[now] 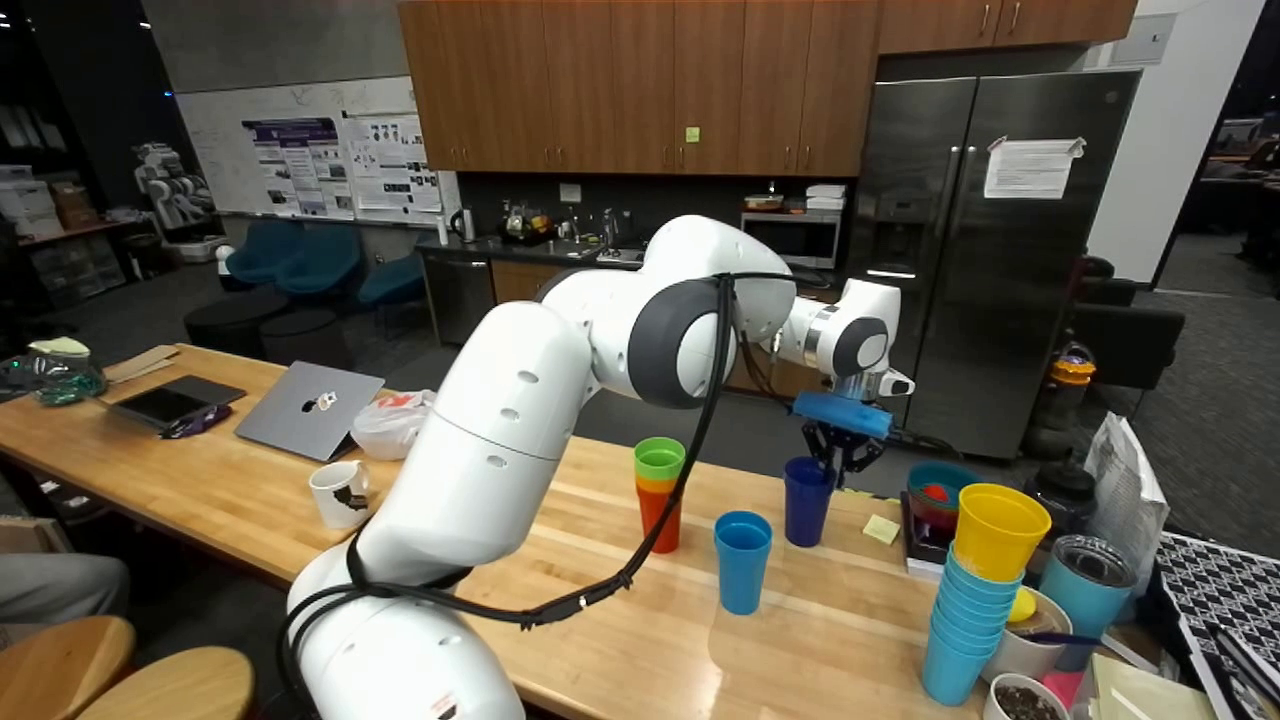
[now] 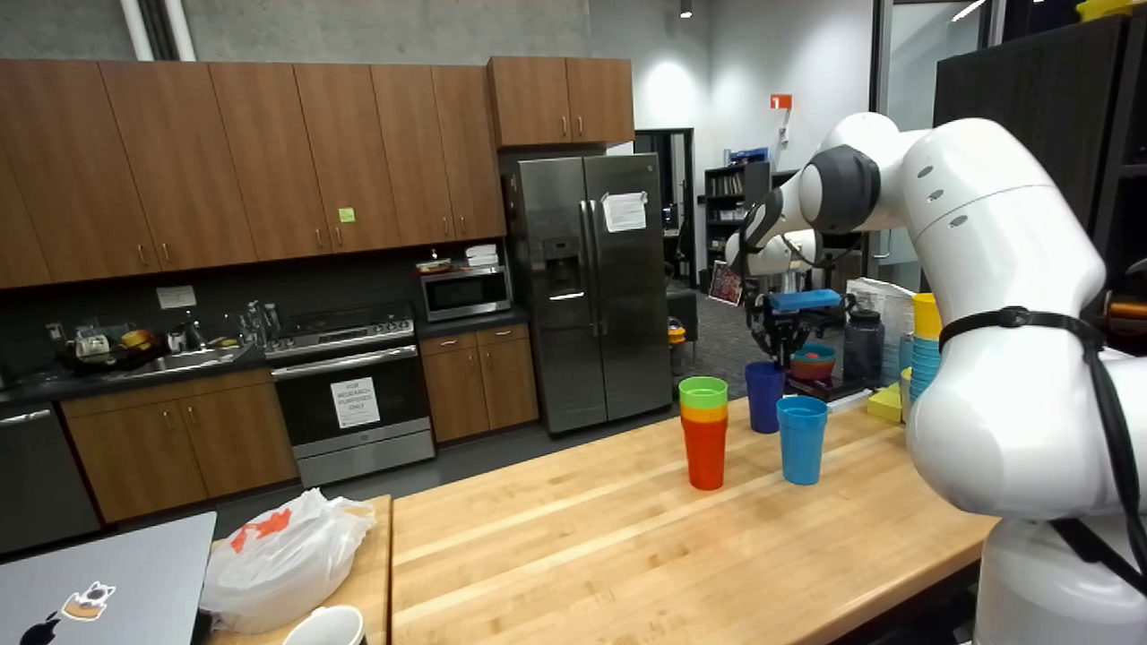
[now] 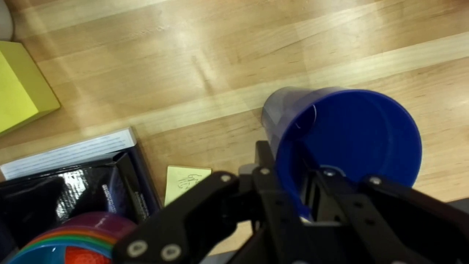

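Note:
A dark blue cup [image 1: 806, 512] stands upright on the wooden table; its open mouth [image 3: 351, 132] faces up in the wrist view. My gripper [image 3: 285, 157] straddles the rim, one finger [image 3: 264, 154] outside the wall and the other inside the cup. A gap shows between the inner finger and the wall, so the jaws stand partly open. In both exterior views the gripper [image 2: 778, 360] points down at this cup. Nearby are a light blue cup [image 1: 742, 568] and a red, orange and green cup stack [image 2: 704, 439]. The inner fingertip is hard to make out.
A yellow cup [image 1: 1000, 530] tops a tall stack of light blue cups [image 1: 968, 620]. Nested bowls [image 3: 69, 234] rest on a black box [image 3: 73, 190] beside a sticky note [image 3: 185, 181]. A mug [image 1: 340, 493], plastic bag [image 2: 287, 560] and laptop [image 1: 308, 408] are farther along the table.

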{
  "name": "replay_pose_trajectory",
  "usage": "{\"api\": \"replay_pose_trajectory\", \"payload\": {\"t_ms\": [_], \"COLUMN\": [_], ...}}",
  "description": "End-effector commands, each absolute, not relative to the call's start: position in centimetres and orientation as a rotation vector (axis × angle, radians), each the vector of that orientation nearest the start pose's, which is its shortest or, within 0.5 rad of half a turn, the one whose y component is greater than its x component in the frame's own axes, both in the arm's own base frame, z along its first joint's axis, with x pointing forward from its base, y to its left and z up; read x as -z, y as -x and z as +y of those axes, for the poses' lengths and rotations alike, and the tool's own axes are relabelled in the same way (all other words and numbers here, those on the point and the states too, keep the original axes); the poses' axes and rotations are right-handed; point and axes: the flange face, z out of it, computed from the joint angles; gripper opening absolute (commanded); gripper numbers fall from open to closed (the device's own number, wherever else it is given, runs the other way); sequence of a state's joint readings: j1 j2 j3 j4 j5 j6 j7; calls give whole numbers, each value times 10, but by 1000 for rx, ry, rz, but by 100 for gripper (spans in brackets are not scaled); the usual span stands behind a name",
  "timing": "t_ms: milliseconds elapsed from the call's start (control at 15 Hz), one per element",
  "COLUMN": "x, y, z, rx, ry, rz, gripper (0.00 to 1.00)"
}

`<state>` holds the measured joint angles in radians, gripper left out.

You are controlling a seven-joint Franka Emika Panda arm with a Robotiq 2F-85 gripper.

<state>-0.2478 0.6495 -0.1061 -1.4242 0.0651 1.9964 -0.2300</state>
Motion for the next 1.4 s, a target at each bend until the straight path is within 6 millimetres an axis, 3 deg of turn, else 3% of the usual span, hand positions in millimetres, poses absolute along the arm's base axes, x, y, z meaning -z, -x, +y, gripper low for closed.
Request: {"api": "replay_pose_trajectory", "payload": {"t_ms": [0,200,467,600,867,1067,1333], "x": [-322,-347,-418,-457,-509,-528,-535], "y": [-671,-661,-639,-629,-618,-617,-622], "z": [-236,-242,-252,-254,-226,-197,-162], "rx": [-82,-49,64,136,225,253,265], "ry": [3100,3106,3135,3149,3159,3161,3157], "rz": [236,243,273,282,237,171,85], "gripper": [53,74,100,100,100,100,100]}}
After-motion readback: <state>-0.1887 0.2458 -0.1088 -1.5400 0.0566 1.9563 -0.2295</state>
